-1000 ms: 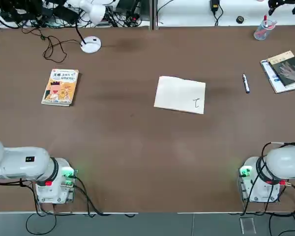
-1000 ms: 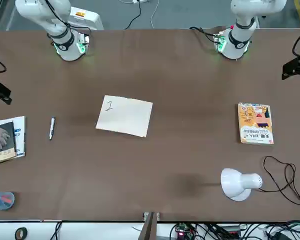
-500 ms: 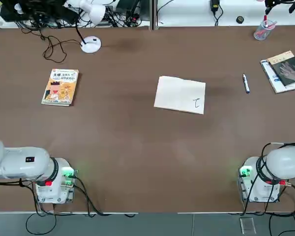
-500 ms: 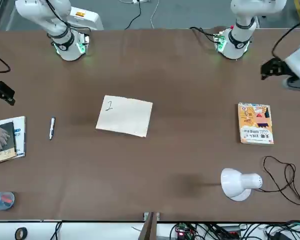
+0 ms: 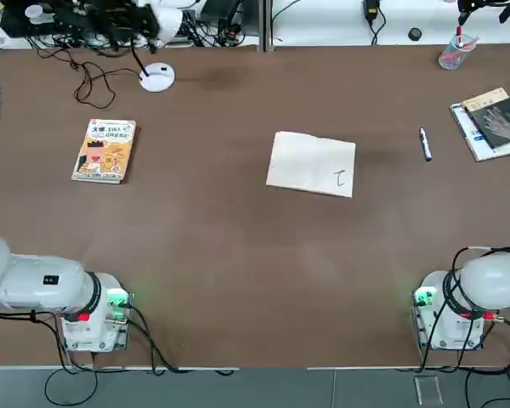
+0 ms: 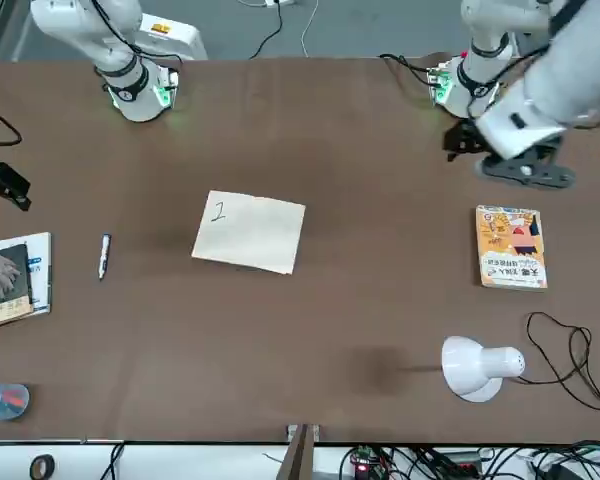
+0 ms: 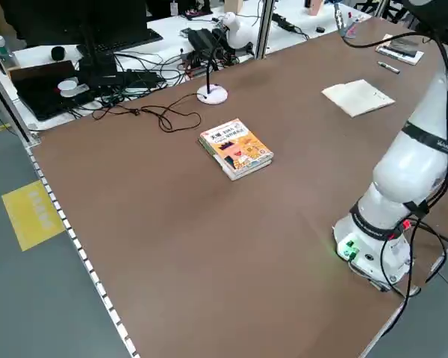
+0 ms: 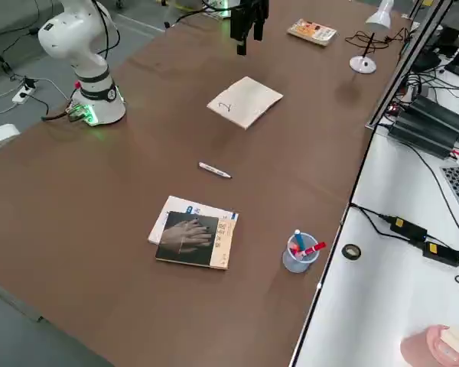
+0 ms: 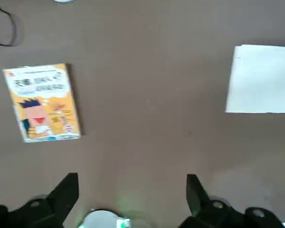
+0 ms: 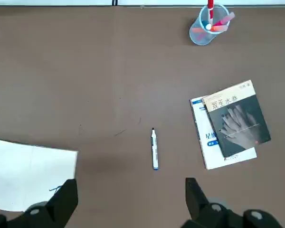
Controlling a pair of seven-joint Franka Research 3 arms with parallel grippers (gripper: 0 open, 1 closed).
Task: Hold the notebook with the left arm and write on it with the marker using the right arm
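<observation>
The cream-white notebook (image 5: 311,163) lies flat mid-worktop, one small dark mark near a corner, the slim marker (image 5: 425,144) well right; both tools gape, empty.

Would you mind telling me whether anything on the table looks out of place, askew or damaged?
Nothing looks spilled or damaged. The notebook lies flat but slightly askew to the table edges, and the marker lies loose on the bare surface rather than in the pen cup.

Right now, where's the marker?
In the top view the marker lies on the robot's right side, between the notebook and the grey-covered book.
</observation>
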